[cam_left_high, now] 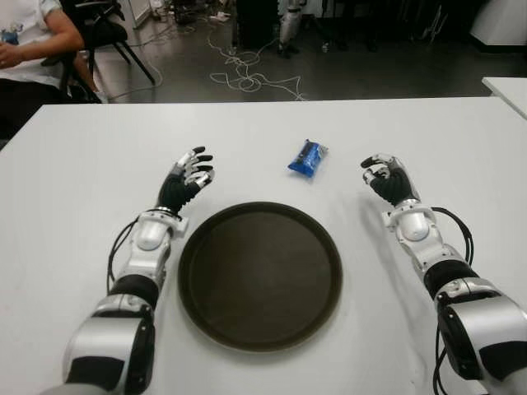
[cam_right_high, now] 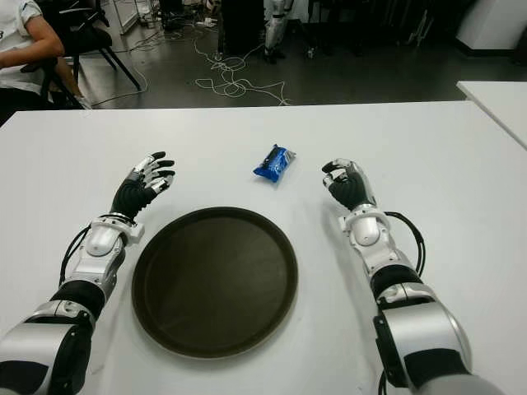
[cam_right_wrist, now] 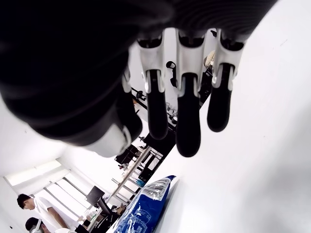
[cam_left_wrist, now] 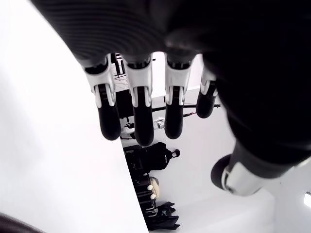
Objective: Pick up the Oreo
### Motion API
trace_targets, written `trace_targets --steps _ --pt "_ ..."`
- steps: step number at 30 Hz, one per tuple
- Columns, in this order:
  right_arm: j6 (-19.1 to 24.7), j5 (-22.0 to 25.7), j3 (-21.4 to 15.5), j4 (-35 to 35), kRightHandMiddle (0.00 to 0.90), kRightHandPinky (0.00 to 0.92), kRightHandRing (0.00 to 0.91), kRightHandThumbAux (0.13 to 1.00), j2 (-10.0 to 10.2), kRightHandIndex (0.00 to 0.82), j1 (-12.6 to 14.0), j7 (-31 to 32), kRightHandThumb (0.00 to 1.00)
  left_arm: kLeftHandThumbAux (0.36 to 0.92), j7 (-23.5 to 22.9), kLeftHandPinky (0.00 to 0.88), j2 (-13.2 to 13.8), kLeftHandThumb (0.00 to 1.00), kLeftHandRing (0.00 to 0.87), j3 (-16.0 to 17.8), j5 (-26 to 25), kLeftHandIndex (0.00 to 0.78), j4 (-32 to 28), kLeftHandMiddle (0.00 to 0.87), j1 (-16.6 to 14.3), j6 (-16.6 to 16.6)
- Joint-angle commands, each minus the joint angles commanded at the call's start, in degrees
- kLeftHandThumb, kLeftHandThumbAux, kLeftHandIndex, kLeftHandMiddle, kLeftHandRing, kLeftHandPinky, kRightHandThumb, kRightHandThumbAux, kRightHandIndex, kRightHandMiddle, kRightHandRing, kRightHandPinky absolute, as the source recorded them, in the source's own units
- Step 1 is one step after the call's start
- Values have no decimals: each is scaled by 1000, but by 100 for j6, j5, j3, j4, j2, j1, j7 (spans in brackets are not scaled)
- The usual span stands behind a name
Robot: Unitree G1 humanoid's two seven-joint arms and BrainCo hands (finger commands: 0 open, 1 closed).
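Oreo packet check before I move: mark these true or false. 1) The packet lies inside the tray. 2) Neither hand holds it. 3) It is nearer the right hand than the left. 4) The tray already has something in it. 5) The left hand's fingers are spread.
1) False: the Oreo packet lies on the white table, beyond the round tray, not in it.
2) True: the right hand and the left hand are both empty.
3) True.
4) False: the tray holds nothing.
5) True: its fingers are extended and grasp nothing.

blue Oreo pack [cam_left_high: 308, 158], dark brown tray [cam_left_high: 206, 247], white table [cam_left_high: 82, 164]
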Motion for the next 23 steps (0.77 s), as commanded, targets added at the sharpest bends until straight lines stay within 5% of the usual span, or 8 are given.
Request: trace_targets --steps 23 --pt "121 -84 30 -2 480 564 527 723 7 413 -28 -59 687 643 -84 244 -2 20 217 52 -50 131 12 211 -15 58"
